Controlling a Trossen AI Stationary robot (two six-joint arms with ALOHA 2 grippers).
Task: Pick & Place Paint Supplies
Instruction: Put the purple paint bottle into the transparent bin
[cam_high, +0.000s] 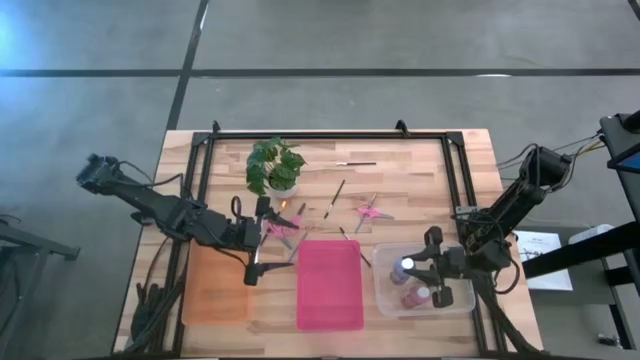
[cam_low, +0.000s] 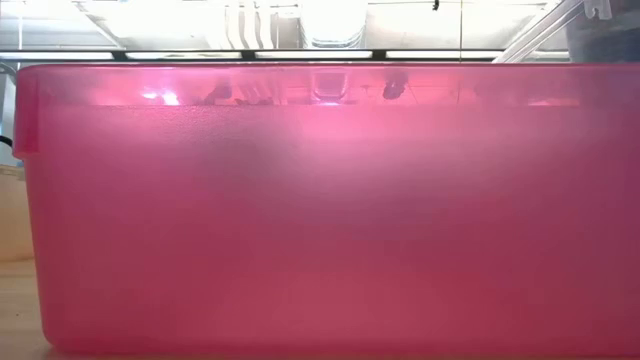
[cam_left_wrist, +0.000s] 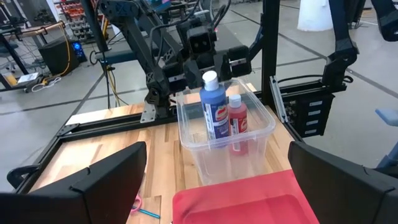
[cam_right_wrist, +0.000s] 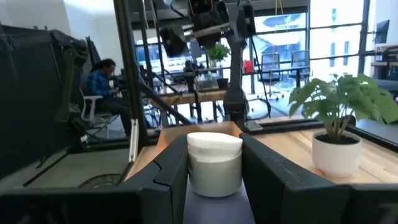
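The blue bottle (cam_left_wrist: 214, 107) stands upright in the clear bin (cam_left_wrist: 255, 134) at the table's (cam_high: 410, 165) right front, touching a red bottle (cam_left_wrist: 236, 122) beside it. The right gripper (cam_high: 437, 275) sits over that bin with its fingers pinching the blue bottle's white cap (cam_right_wrist: 214, 158), as the right wrist view shows. The step in hand looks like setting this bottle down: it should rest flat on the bin floor before the fingers spread, and they should spread only enough to clear the cap, then lift straight up so neither bottle tips. The left gripper (cam_high: 255, 262) hovers near the pink bin's (cam_high: 330, 285) left edge, fingers spread and empty, close to pink scissors (cam_high: 280, 230). Brushes (cam_high: 338, 197) and a second pair of scissors (cam_high: 370, 211) lie mid-table by the plant (cam_high: 275, 165). An orange bin (cam_high: 215, 285) sits front left.
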